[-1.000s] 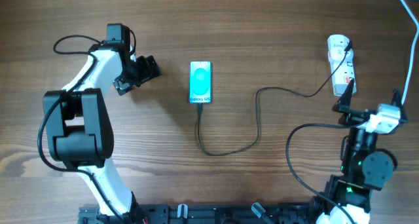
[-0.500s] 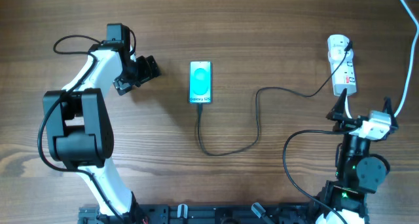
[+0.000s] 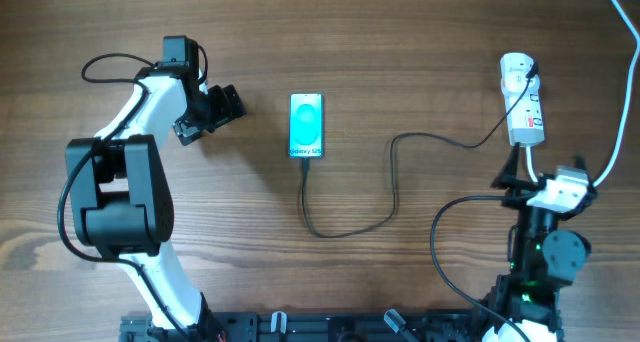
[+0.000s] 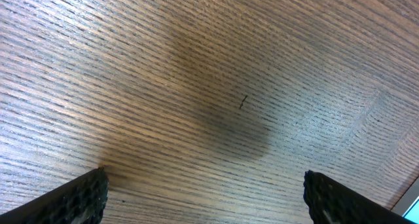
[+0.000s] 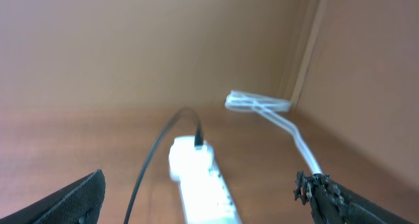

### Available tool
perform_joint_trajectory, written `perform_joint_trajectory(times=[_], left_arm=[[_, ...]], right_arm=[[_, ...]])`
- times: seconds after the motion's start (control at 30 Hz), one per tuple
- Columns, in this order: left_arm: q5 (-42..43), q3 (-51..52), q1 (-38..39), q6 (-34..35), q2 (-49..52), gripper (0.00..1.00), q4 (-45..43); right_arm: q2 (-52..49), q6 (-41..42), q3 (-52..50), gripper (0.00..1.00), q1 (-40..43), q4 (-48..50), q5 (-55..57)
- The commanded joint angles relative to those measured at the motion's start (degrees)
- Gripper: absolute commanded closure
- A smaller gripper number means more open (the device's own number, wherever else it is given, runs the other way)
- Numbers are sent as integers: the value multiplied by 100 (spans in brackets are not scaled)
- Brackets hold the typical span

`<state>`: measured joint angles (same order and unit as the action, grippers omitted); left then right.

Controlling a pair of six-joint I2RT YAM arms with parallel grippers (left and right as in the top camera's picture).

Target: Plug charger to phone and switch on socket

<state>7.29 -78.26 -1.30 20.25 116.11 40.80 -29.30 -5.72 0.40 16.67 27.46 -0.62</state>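
The phone point(image 3: 307, 126) lies screen up, cyan, at mid table. The charger, a thin black cable point(image 3: 392, 182), runs from the phone's lower edge, loops toward me and rises to the black plug at the far end of the socket point(image 3: 522, 100). The socket also shows blurred in the right wrist view point(image 5: 200, 178), with the black cable point(image 5: 149, 168) to its left. My right gripper point(image 3: 548, 174) is open and empty, just short of the socket's near end point(image 5: 204, 201). My left gripper point(image 3: 215, 109) is open and empty, left of the phone, over bare wood point(image 4: 206, 191).
A thick white cord point(image 3: 625, 82) runs from the far right corner down past the socket's right side, and it shows in the right wrist view point(image 5: 288, 129). A wall corner stands behind the socket. The arm bases sit at the near edge.
My right gripper has drawn back from the socket's near end, toward me and slightly left. The left arm, phone and cable have not moved.
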Motion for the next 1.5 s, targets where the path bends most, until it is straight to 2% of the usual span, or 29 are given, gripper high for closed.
perform_joint_trajectory(times=[0.0, 0.13, 0.4, 0.67, 0.93, 1.47], left_arm=[[-33, 66, -11, -33, -98, 0, -13], [-35, 66, -11, -33, -98, 0, -13], [-33, 66, -11, -33, -98, 0, -13], [-33, 66, -11, -33, -98, 0, -13], [-33, 66, -11, -33, -98, 0, -13], [-35, 66, -11, -33, -98, 0, -11]], right_arm=[[55, -28, -15, 0, -219, -136, -55], [57, -28, -15, 0, -463, -221, -55], [179, -28, -15, 0, -807, -1088, -55], [348, -26, -15, 0, -975, -2699, -79], [540, -26, -15, 0, -1228, -2710, -74], [2909, -28, -15, 0, -1296, -2682, -74]])
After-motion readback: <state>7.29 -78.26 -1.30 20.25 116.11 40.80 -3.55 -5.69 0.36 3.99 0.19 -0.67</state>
